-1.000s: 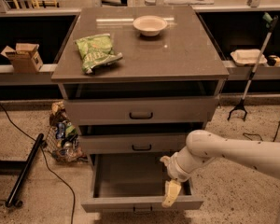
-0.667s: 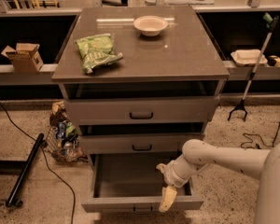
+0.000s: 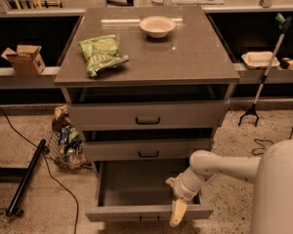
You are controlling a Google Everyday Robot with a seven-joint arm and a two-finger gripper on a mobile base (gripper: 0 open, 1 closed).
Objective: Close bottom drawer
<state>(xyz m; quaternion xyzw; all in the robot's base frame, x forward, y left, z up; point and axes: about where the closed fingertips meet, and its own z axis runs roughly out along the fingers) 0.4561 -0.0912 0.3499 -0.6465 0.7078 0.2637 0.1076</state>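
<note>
We judge the closing push is about to start: the bottom drawer (image 3: 132, 212) stands pulled out beneath the desk's (image 3: 195, 57) front edge, with our claw (image 3: 178, 211) at its front lip toward the right corner, released, so next we press straight inward.

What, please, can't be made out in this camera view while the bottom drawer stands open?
All in the camera view:
- gripper, at the bottom drawer front rim: whether it touches the front cannot be judged from this angle.
- Drawer's inner right side: partly hidden behind the arm.
- drawer handle: small, dim, at the bottom edge.
- green bag on the cabinet top: print too small to read.
</note>
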